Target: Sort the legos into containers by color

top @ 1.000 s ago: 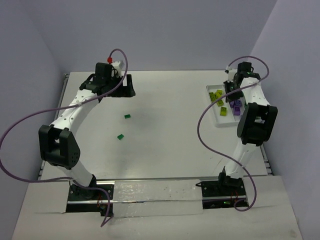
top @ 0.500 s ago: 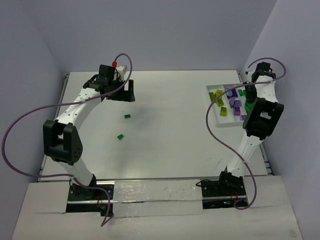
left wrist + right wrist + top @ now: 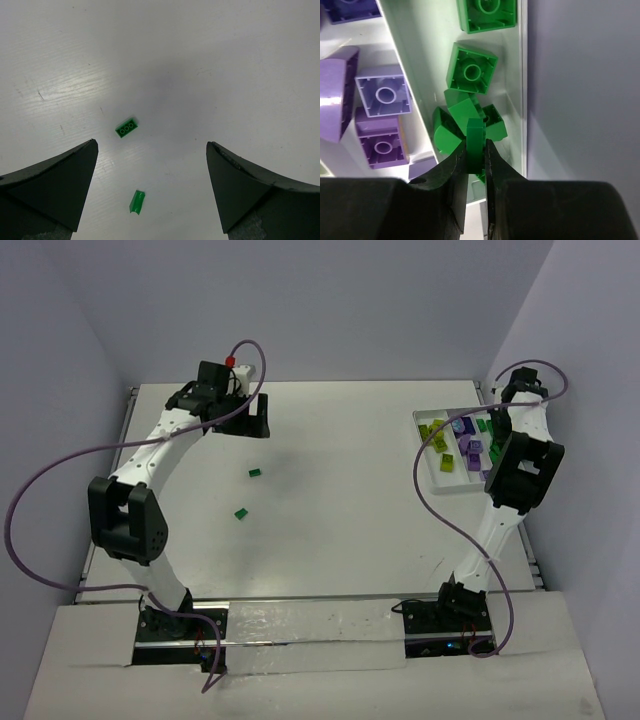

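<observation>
— Where is our right side?
— Our right gripper (image 3: 476,150) is clamped on a dark green lego (image 3: 475,131), above the green pile (image 3: 470,70) in the white tray (image 3: 522,75). A second ago we hung over the tray's middle; now we're at its 2 o'clock edge in the top view.
— And our left?
— Our left gripper (image 3: 151,146) hangs with its fingers wide apart over the table (image 3: 225,60), barely moved. Beneath it lie the first loose lego (image 3: 127,127) and, at its 6 o'clock, the second loose lego (image 3: 136,201). Neither has shifted.
</observation>
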Motion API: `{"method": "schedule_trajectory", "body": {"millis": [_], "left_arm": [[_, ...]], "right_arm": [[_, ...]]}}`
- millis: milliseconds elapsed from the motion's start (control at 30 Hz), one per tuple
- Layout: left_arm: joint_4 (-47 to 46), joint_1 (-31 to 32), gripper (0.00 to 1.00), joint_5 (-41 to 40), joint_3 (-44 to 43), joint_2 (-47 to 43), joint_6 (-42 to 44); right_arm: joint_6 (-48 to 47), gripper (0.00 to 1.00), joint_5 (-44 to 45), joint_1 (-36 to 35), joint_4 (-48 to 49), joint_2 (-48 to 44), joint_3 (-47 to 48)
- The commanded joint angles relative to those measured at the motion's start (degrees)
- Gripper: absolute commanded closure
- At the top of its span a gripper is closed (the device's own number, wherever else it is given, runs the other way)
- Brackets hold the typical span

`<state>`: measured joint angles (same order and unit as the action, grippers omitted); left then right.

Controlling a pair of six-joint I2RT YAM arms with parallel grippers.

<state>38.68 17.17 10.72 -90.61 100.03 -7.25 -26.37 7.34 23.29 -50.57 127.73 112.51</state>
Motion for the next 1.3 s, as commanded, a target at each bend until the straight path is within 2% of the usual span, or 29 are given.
{"method": "schedule_trajectory", "body": {"millis": [0,167,267,433,500,633,800,867,1000,1267], "left_arm": [[1.7,0.1,0.01,0.0,-3.2,0.8,0.7],[2.1,0.1,0.01,-0.9,-3.3,0.9,0.9],[1.8,0.1,0.01,-1.9,-2.6,0.7,1.3],[0.5,-1.0,0.01,-2.1,0.8,-0.1,2.9],[0.3,-1.9,0.01,-1.9,2.7,0.4,4.8],[-0.9,-3.1,0.07,0.1,6.6,0.5,10.1],[-0.9,-3.2,0.19,0.0,9.1,2.7,12.3],[-1.2,-3.2,0.20,0.0,9.8,2.9,13.7],[-2.6,-3.1,0.21,2.2,12.4,4.4,21.8],[-3.1,-3.1,0.26,9.2,9.9,9.3,35.1]], "right_arm": [[-0.3,0.81,2.2,0.8,1.6,1.3,2.5],[0.1,0.49,2.6,1.0,1.8,2.1,3.0],[0.3,0.38,2.4,0.9,1.6,1.7,3.1],[1.1,0.34,-0.2,0.2,-0.7,-1.4,3.4],[1.6,0.31,-3.4,-1.4,-0.8,-5.6,0.4],[2.6,0.22,-7.0,-5.8,-1.7,-12.1,-2.8],[5.3,0.18,-11.4,-12.4,-4.1,-16.2,-3.6],[6.3,0.17,-12.4,-14.7,-4.7,-17.1,-3.6],[7.6,0.15,-17.9,-18.3,-6.6,-18.6,-4.2],[9.1,0.12,-24.7,-21.4,-7.6,-21.1,-7.0]]}}
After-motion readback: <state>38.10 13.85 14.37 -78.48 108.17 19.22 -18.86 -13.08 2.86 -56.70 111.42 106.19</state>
